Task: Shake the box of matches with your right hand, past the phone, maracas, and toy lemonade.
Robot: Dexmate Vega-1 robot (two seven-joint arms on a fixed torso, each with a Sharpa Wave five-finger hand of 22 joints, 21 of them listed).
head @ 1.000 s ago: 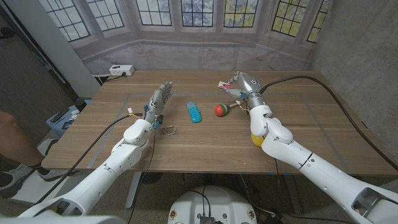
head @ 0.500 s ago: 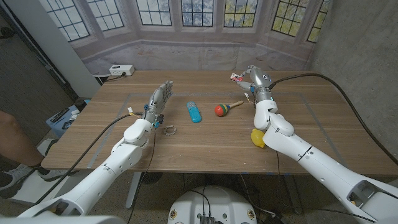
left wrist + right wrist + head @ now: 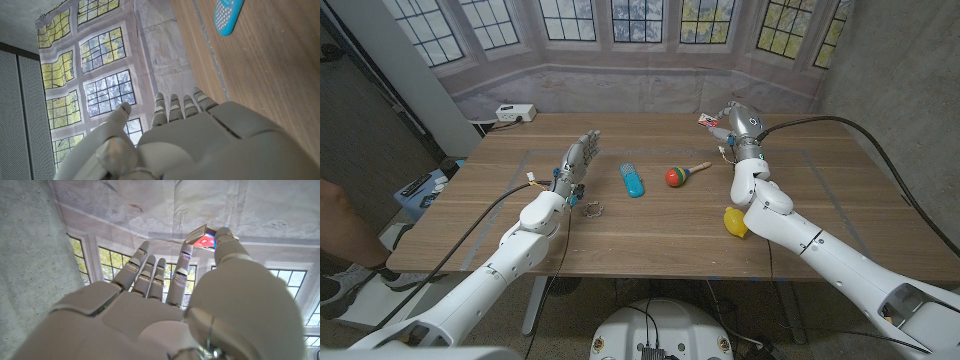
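Head view: my right hand [image 3: 735, 120] holds the box of matches [image 3: 708, 120] raised above the far right part of the wooden table [image 3: 650, 220], beyond the blue phone [image 3: 633, 180], the maraca [image 3: 678, 176] and the yellow toy lemonade [image 3: 734, 221], which all lie on the tabletop. In the right wrist view the small red-and-white box [image 3: 202, 237] is pinched at its end between my thumb and one finger, the other fingers [image 3: 150, 272] standing straight and apart from it. That looks to me a slight hold; a hard shake could work the box loose and fling it off the table's far edge, or slide its tray open. My left hand [image 3: 576, 162] is spread and holds nothing, near the phone and by a small metal trinket [image 3: 592, 209].
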